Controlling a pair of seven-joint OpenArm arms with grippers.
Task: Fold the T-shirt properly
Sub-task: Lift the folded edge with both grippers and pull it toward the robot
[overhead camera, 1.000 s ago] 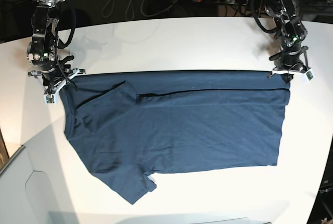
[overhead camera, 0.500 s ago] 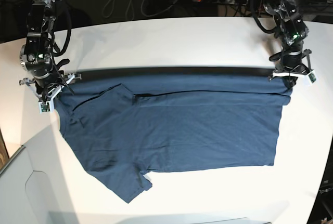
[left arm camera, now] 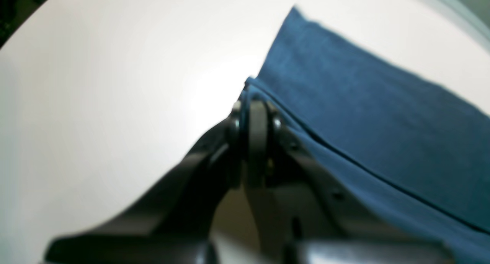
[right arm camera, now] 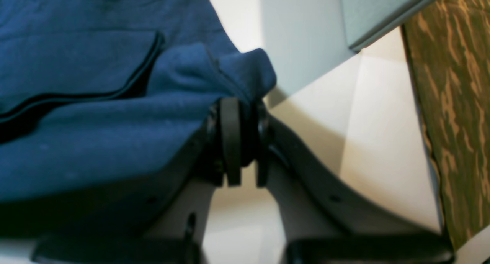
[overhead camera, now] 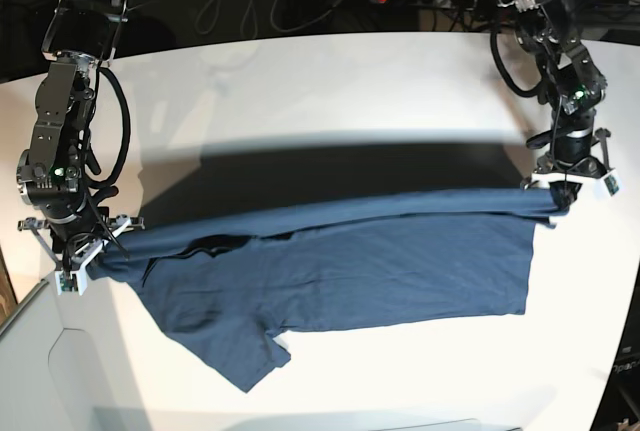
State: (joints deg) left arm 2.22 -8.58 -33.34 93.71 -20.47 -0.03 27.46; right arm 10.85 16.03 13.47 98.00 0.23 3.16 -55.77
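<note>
Both of your grippers are clamped on the T-shirt, one at each end of its lifted edge. Your left gripper has its jaws pressed together on a corner of the navy cloth; in the left wrist view that gripper shows the fabric running off to its right in two layers with a dark fold line between them, and bare white table to its left. Your right gripper pinches the opposite corner; in the right wrist view that gripper has a bunched lump of the shirt squeezed between its black pads, with the rest of the cloth spreading away to its left and a hem seam curving through it. Between your two grippers the held edge hangs as a taut, slightly sagging line above the table, throwing a broad shadow behind it. Below that line the shirt drapes down onto the tabletop, and one short sleeve lies flat near the front edge, nearer your right gripper than your left. A strip of patterned floor shows beyond the table edge, right of the right gripper.
</note>
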